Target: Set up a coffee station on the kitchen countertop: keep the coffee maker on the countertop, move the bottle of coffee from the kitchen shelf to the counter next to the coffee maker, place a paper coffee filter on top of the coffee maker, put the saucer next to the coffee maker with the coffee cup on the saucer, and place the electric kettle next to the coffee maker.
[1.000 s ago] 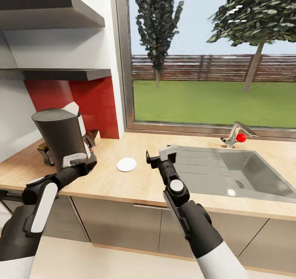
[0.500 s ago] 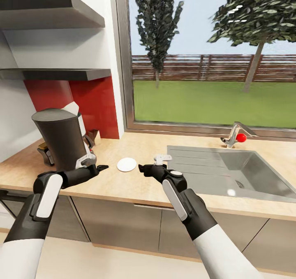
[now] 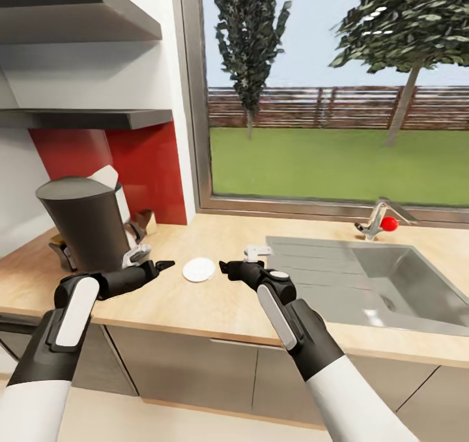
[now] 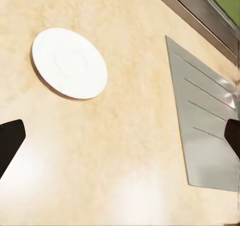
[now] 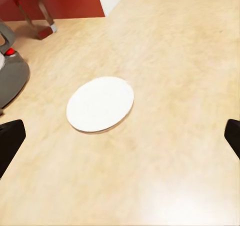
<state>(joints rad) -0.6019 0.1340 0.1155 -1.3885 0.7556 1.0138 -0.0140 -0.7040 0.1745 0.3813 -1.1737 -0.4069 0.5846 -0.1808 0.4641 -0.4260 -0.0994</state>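
Wooden countertop [image 3: 215, 298] running under a wide window, steel sink [image 3: 391, 285] sunk toward its right end. Tall dark coffee maker [image 3: 88, 223] standing near the left end by the red back wall. Small white saucer [image 3: 198, 270] lying flat mid-counter, nearer the front edge than the wall, just beside the coffee maker. Left gripper [image 3: 159, 265] and right gripper [image 3: 225, 269] hovering low on either side of it, both spread wide, holding nothing. Probably rigid, light, breakable and slick; best pinched across the thin rim, since flat on the wood.
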